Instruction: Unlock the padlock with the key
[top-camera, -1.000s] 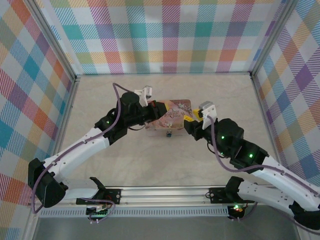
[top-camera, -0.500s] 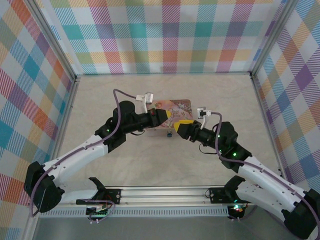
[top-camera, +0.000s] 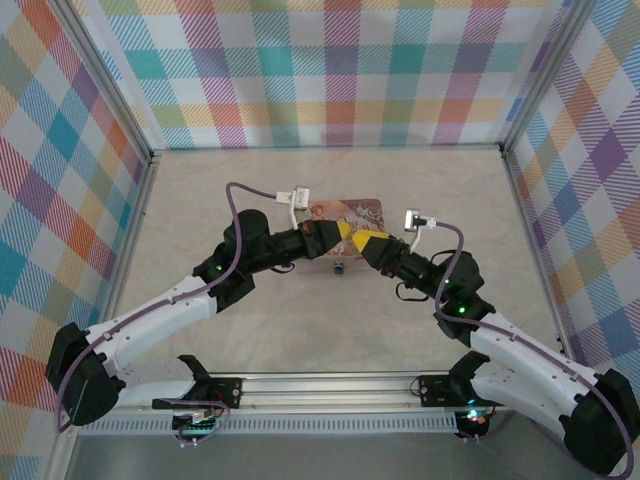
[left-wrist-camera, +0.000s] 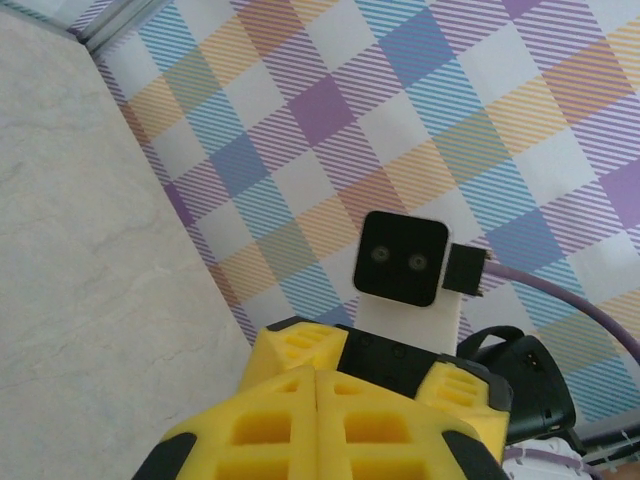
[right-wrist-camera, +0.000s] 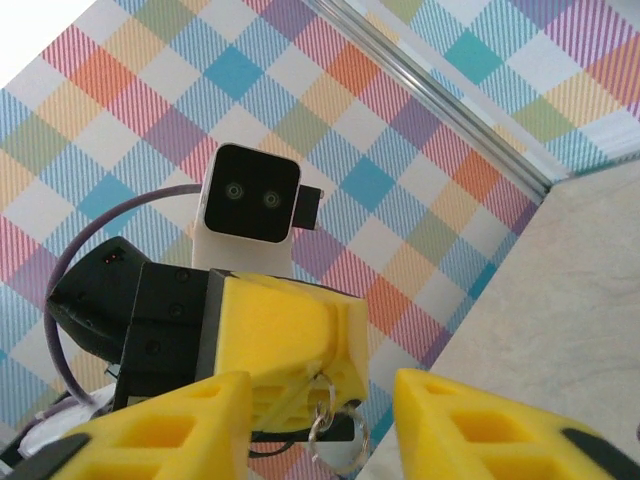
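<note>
Up close, right wrist view: silvery key (right-wrist-camera: 323, 408) rings dangle bottom-centre from clenched left gripper (right-wrist-camera: 288, 345); right gripper (top-camera: 358, 239) released.

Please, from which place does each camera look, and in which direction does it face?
Top external: high behind the bases, looking down on the table; both arms show, left gripper and right gripper tip to tip by the pink tin.
Left wrist: on the left arm, facing the right arm's camera and the plaid wall; own shut fingers below.
Right wrist: on the right arm, facing the left arm's camera; own open fingers frame the left fingers, from which a metal ring hangs.
Shared: the wrist views face each other, each showing the other's camera.
</note>
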